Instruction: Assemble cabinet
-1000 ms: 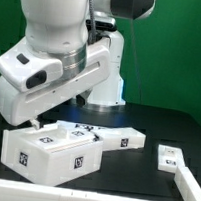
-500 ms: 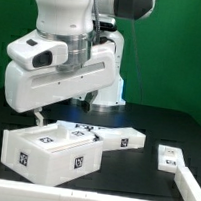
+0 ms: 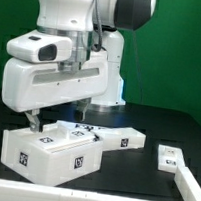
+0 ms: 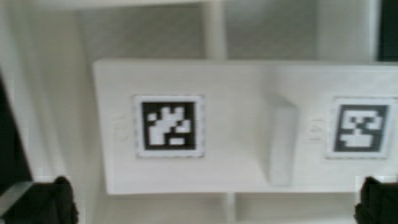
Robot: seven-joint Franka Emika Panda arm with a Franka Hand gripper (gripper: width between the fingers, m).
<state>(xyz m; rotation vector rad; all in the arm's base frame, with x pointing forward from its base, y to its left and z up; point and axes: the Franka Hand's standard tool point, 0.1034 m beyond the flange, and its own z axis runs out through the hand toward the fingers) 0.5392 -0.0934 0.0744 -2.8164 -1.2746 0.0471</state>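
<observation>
Exterior view: I see the white arm point(image 3: 68, 25) holding its gripper point(image 3: 53, 117) just above the cabinet point(image 3: 53, 152), a white tagged box on the black table point(image 3: 161, 125) at about seven o'clock in the picture. A smaller tagged panel point(image 3: 121, 138) lies just beside the box at its two o'clock. Another white block point(image 3: 170, 158) sits well apart at its three o'clock.

Wrist view: the box's white face shows two square tags point(image 4: 171, 125). The claw's dark fingertips point(image 4: 39, 205) stand wide apart, clamped on nothing.
</observation>
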